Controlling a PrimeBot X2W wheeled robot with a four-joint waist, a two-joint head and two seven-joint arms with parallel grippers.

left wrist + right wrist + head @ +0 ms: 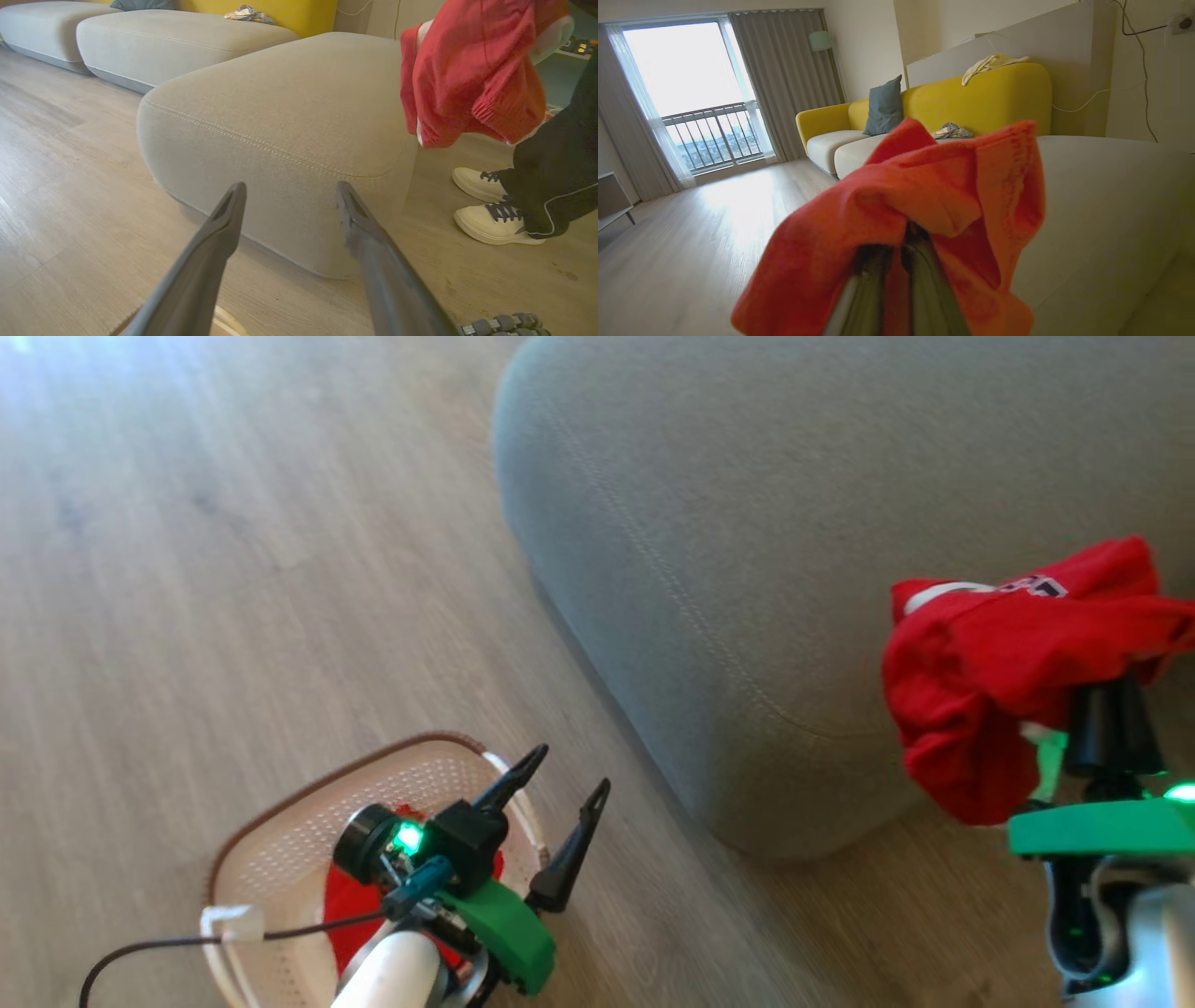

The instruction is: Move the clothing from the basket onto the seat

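The step in hand looks like the carry: one piece is out of the basket [280,807] and on its way to the seat [794,523], not yet laid down. The right hand [1109,709], at 3 o'clock in the head view, is pinched shut on a red garment [1008,653], its fingers pointing up into the cloth so that the fabric drapes over and around them. In the left wrist view the garment hangs in the air at 2 o'clock, clear of the cushion top and close to the seat's near edge.

More red clothing [350,905] lies in the basket, which sits on the floor [233,569] at 7 o'clock in the head view, well apart from the seat's rounded corner. The left hand [573,768] hovers over the basket with its fingers spread wide and nothing between them, tips aimed toward 1 o'clock at the seat.

The next move probably calls for the right arm to travel further toward 12 o'clock, well over the cushion, before letting go; released here, the garment could slide off the edge to the floor.
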